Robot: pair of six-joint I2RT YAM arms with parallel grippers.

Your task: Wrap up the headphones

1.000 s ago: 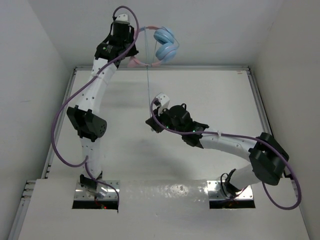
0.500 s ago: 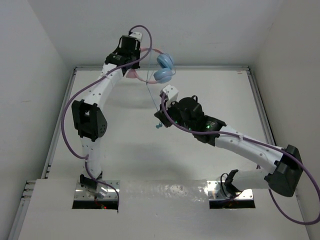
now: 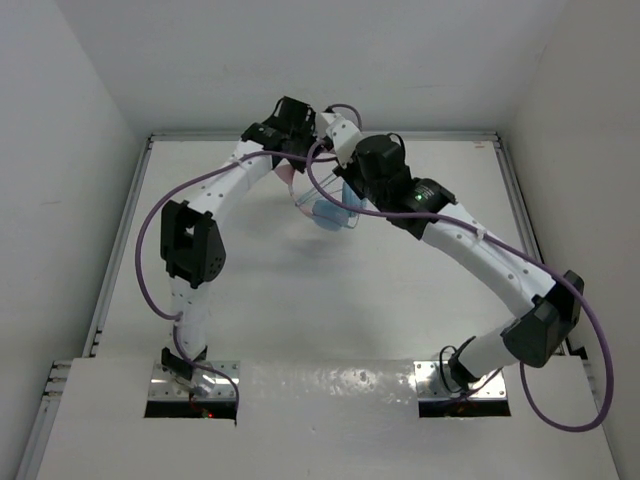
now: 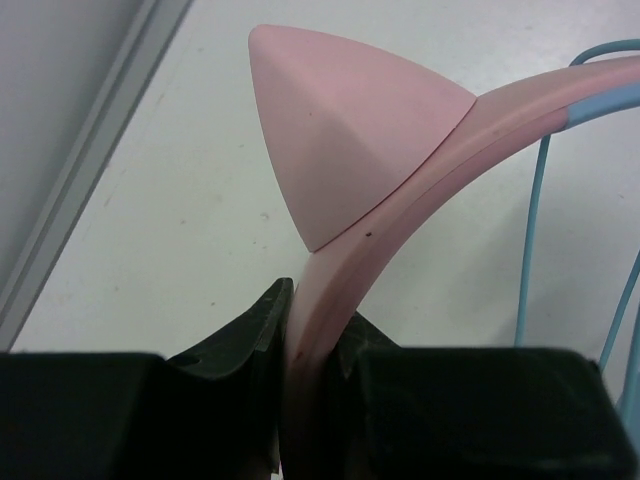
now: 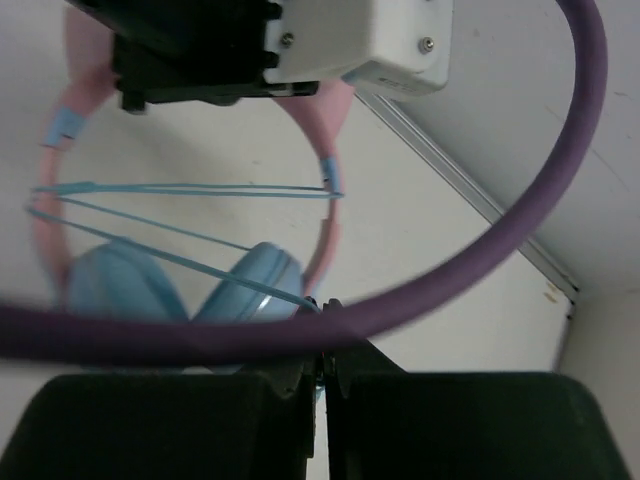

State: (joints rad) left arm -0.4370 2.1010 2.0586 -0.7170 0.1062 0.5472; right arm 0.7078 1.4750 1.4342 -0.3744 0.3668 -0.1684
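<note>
The headphones hang above the back of the table, with the pink headband (image 3: 286,170) over the light blue ear cups (image 3: 330,215). My left gripper (image 4: 315,335) is shut on the pink headband just below a cat ear (image 4: 350,130); it also shows in the top view (image 3: 300,143). My right gripper (image 5: 322,310) is shut on the thin teal cable (image 5: 190,189), well above the ear cups (image 5: 255,285); it also shows in the top view (image 3: 347,190). Cable strands stretch across the headband loop. The plug is hidden.
A thick purple robot cable (image 5: 480,262) arcs across the right wrist view in front of the headphones. The left wrist's white camera box (image 5: 360,40) is close above. The table's back rail (image 3: 450,135) and white back wall are just behind both grippers.
The left arm has swung right and lowered the headphones over the table. The right arm has reached back and up with the cable, ending close to the left gripper.
</note>
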